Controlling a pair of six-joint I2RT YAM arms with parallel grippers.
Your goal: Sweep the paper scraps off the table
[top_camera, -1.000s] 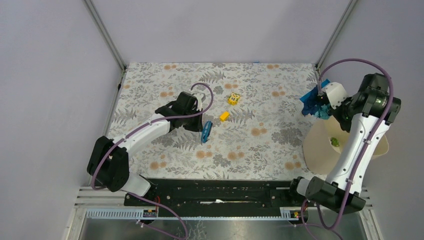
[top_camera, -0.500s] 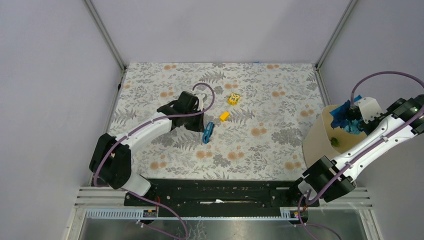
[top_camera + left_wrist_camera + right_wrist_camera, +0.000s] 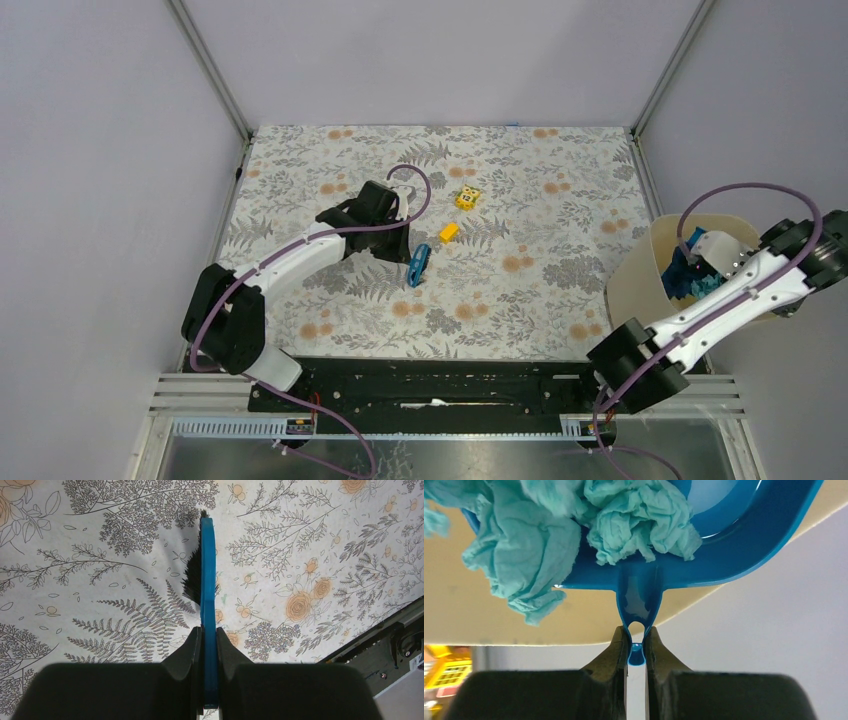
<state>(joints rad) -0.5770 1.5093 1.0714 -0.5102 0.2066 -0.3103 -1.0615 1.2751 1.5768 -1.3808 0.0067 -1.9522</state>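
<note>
The flat table (image 3: 330, 170) is showing a fern-and-flower print, and a smooth cream bin (image 3: 628, 288) is standing off its right edge. A glossy blue dustpan (image 3: 734, 545) is tilting over the bin, carrying crumpled cyan paper scraps (image 3: 639, 520). A second ago it was hanging above the table's edge. The right gripper (image 3: 636, 647) is pinching its thin handle tab. The left gripper (image 3: 207, 645) is clamping a black-bristled blue brush (image 3: 207, 570).

No text is legible; markings on the yellow toy (image 3: 467, 197) are too small.
</note>
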